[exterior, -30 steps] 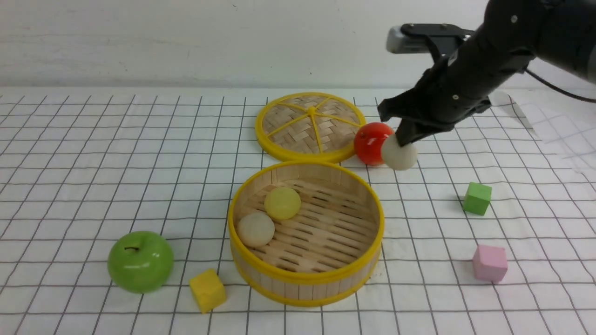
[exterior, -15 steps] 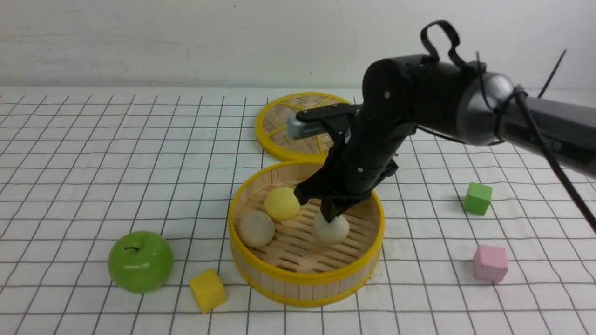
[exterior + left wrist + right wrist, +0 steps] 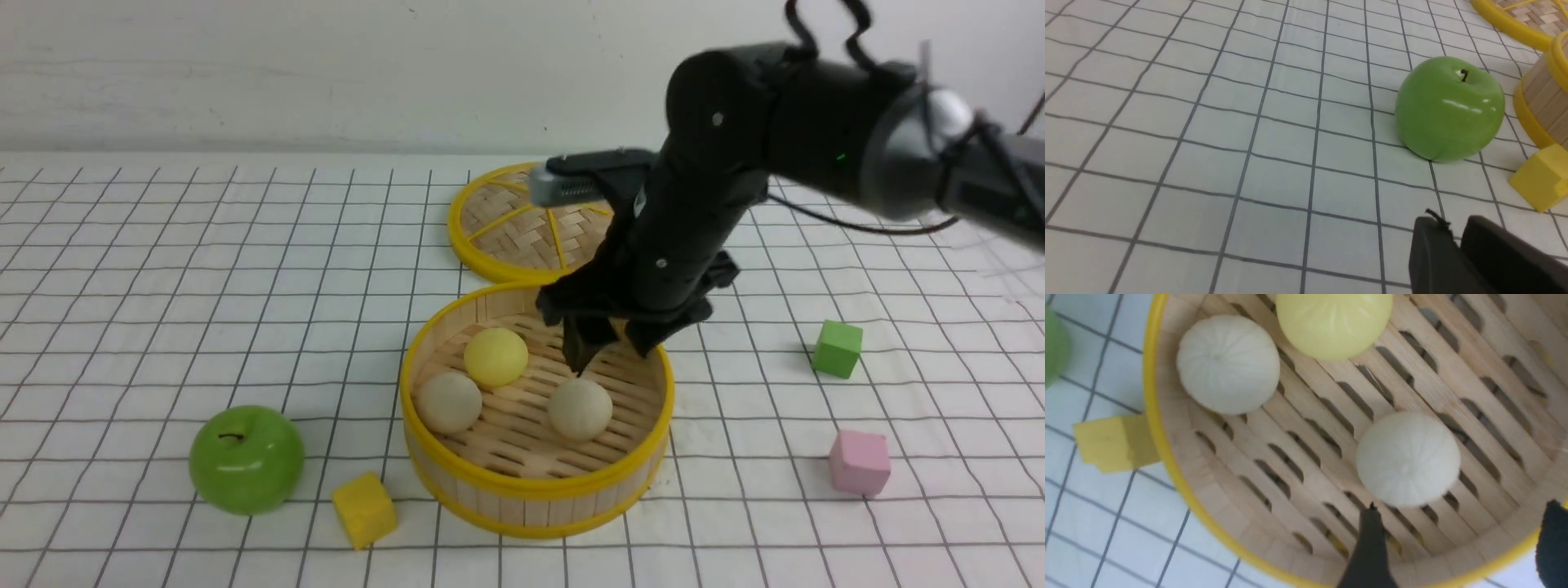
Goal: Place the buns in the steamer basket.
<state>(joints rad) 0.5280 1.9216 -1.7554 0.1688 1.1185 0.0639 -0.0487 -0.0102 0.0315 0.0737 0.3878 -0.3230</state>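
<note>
We count all three buns inside the steamer basket [image 3: 535, 498], so we judge the placing done; what seems left is only for the right arm to lift clear. The near off-white bun [image 3: 580, 409] sits on the slatted floor toward five o'clock of the basket's centre, the other off-white bun [image 3: 447, 401] toward eight o'clock against the wall, and the pale yellow bun [image 3: 495, 356] toward eleven o'clock, close beside that second one.

The right end effector [image 3: 608, 351] hangs just above the near bun with its fingers spread and nothing between them; the right wrist view shows the bun free on the slats. The left end effector [image 3: 1457, 241] sits low over the desk [image 3: 163, 269], its dark fingers close together with no thing between them.

The buns look matte and doughy, round, with faint pleats running from their crowns. The basket is a deep round tub of pale upright wood slats, floor strips with slots between, and smooth yellow rims.
</note>
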